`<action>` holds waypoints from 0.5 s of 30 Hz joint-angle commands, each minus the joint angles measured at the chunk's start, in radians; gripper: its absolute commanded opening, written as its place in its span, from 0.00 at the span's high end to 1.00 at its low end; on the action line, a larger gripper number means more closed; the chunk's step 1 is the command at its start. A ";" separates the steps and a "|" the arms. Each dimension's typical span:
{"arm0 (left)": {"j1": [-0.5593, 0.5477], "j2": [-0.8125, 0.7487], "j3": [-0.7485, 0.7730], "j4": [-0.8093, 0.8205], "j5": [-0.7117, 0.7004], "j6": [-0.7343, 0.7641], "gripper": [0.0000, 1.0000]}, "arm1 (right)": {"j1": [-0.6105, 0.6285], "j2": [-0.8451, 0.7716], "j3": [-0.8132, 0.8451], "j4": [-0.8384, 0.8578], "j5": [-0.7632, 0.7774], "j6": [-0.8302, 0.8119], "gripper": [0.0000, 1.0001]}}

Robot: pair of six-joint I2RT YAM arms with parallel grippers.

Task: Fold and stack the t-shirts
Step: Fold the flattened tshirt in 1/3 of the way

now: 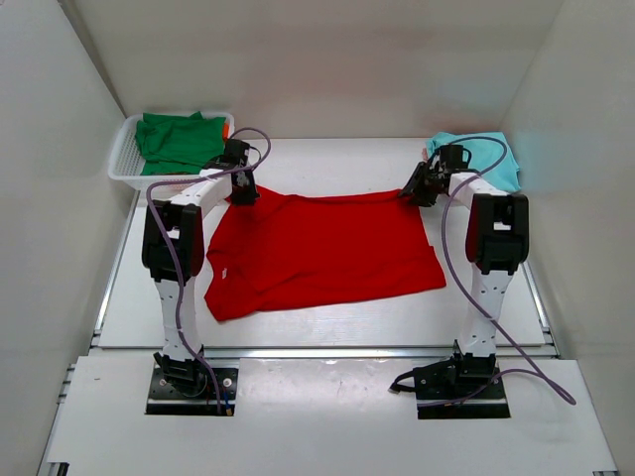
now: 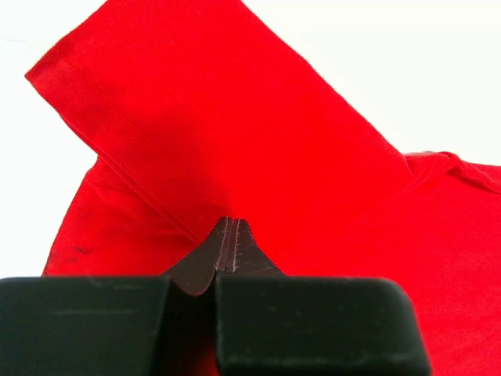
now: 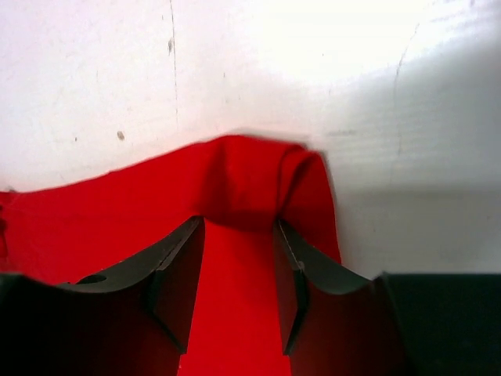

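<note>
The red t-shirt point(image 1: 322, 248) lies spread on the white table between the arms. My left gripper point(image 1: 243, 193) is at its far left corner. In the left wrist view, the left gripper point(image 2: 227, 223) is shut, over the red cloth point(image 2: 235, 133), with a sleeve folded over ahead of the tips. My right gripper point(image 1: 415, 193) is at the shirt's far right corner. In the right wrist view, the right gripper point(image 3: 239, 227) is open, its jaws either side of a bunched red hem point(image 3: 250, 172). The dark green t-shirt point(image 1: 179, 141) lies in the basket. The teal t-shirt point(image 1: 491, 159) lies at the far right.
A white mesh basket point(image 1: 121, 164) stands at the far left corner against the wall. White walls enclose the table on the left, back and right. The teal shirt lies just behind the right gripper.
</note>
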 commanded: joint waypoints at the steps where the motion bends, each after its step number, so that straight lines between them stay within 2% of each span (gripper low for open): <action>1: 0.006 -0.091 0.006 0.020 0.023 0.002 1.00 | -0.005 0.041 0.064 0.008 0.005 -0.001 0.62; 5: 0.009 -0.087 0.001 0.019 0.020 0.002 1.00 | -0.002 0.067 0.111 -0.008 0.001 -0.005 0.65; 9: 0.018 -0.090 -0.008 0.017 0.015 0.004 0.96 | -0.002 0.082 0.122 -0.017 -0.016 -0.011 0.86; 11: 0.019 -0.087 -0.019 0.017 0.012 -0.001 0.83 | -0.006 0.081 0.130 -0.011 -0.019 -0.005 1.00; 14: 0.015 -0.091 -0.039 0.020 0.014 -0.006 0.69 | -0.008 0.078 0.142 -0.014 -0.018 -0.012 1.00; 15: 0.016 -0.096 -0.042 0.016 0.011 0.004 0.68 | -0.010 0.078 0.140 -0.027 -0.015 -0.015 1.00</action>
